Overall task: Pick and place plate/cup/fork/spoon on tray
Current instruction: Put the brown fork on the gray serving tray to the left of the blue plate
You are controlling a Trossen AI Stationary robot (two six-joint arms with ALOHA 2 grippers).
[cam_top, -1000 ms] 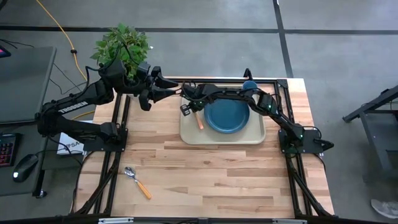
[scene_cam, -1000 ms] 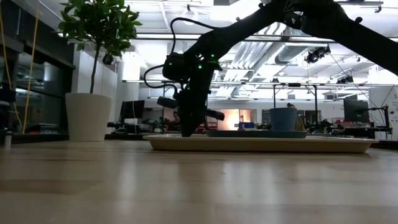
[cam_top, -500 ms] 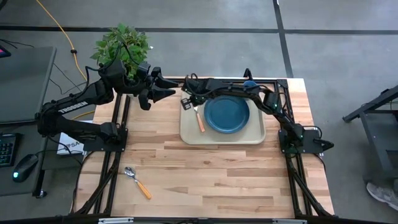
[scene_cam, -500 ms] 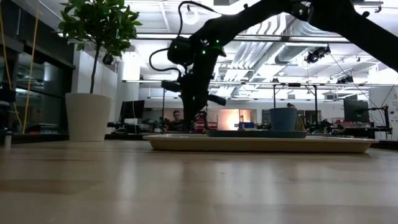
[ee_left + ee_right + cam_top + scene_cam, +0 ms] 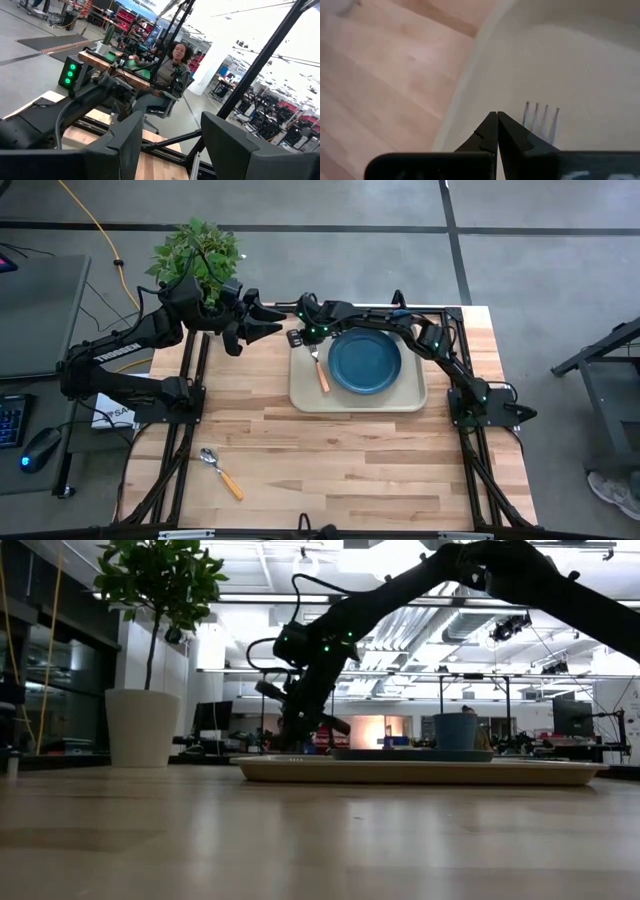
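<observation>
My right gripper (image 5: pixel 497 131), fingers pressed together and holding nothing, hovers at the tray's (image 5: pixel 410 399) upper left corner, above centre of the high frame. Fork (image 5: pixel 319 368) lies on the tray's left side, tines just beyond my fingertips. Plate (image 5: pixel 365 363) mid-tray; cup (image 5: pixel 455 730) at its far edge. Spoon (image 5: pixel 221 473) on the table, lower left. My left gripper (image 5: pixel 262 318), fingers apart, waits beside the plant (image 5: pixel 196 252).

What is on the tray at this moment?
On the tray lie the dark blue plate and, left of it, the fork. The right arm crosses the far edge, hiding most of the cup, which shows in the low view. The spoon is on the table.
</observation>
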